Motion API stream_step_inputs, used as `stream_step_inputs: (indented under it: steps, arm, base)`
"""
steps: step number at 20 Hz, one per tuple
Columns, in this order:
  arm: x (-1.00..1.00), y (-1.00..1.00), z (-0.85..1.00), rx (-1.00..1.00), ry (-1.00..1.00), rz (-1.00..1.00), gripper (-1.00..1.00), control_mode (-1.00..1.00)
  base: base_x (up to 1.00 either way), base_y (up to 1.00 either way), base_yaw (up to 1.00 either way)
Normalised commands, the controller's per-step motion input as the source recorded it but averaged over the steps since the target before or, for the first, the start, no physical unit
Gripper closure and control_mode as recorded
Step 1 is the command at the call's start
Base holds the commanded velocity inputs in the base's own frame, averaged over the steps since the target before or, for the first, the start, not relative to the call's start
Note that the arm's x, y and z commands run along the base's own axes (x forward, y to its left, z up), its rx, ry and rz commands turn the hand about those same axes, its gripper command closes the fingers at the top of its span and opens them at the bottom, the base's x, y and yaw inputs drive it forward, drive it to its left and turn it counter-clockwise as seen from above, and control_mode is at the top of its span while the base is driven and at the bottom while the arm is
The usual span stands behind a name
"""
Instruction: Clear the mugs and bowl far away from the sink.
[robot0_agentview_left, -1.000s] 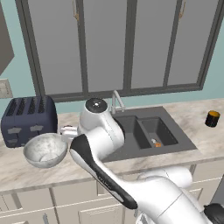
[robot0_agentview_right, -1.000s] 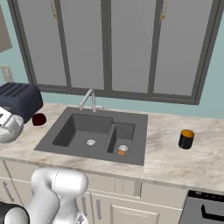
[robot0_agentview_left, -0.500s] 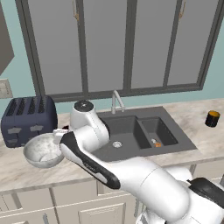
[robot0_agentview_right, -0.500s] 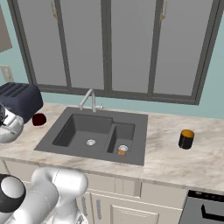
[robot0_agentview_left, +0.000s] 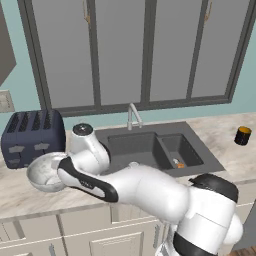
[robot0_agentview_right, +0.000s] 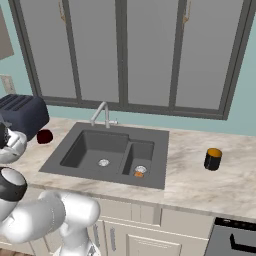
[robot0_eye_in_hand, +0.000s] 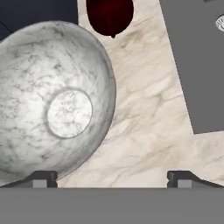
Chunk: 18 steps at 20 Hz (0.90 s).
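Your bowl (robot0_eye_in_hand: 57, 105) sits upright on the tabletop (robot0_eye_in_hand: 144, 118), left of the sink (robot0_agentview_left: 155, 150) and in front of the toaster (robot0_agentview_left: 32, 136). The maroon mug (robot0_eye_in_hand: 110, 16) stands just beyond the bowl, beside the toaster. The orange mug (robot0_agentview_right: 213, 159) stands well right of the sink. Your gripper (robot0_eye_in_hand: 111, 178) hangs over the bowl's rim, fingers spread wide, holding nothing. An orange-white scrap (robot0_agentview_right: 139, 171) lies in the small basin.

Marbled bowl (robot0_eye_in_hand: 57, 100) — veined stone counter (robot0_eye_in_hand: 144, 118)

marble bowl (robot0_eye_in_hand: 57, 105) upright, maroon mug (robot0_agentview_right: 44, 136) nr toaster, orange mug (robot0_agentview_right: 213, 159) rt of sink (robot0_agentview_right: 112, 152)
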Motion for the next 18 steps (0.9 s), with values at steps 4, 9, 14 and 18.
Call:
stream_step_inputs:
  steps: [4,9,14,18]
  arm:
    - [0.38,0.44,-0.32,0.0,0.0,0.0,-1.0,-1.0]
    - [0.35,0.39,-0.31,-0.05,0.0,0.0,-1.0,-1.0]
    - [0.32,0.3,-0.28,-0.11,0.0,0.0,-1.0,-1.0]
    - [0.08,0.14,-0.19,-0.1,0.0,0.0,1.0,-1.0]
  base:
    - [0.0,0.0,0.0]
    - [0.0,0.0,0.0]
    - [0.0,0.0,0.0]
    - [0.0,0.0,0.0]
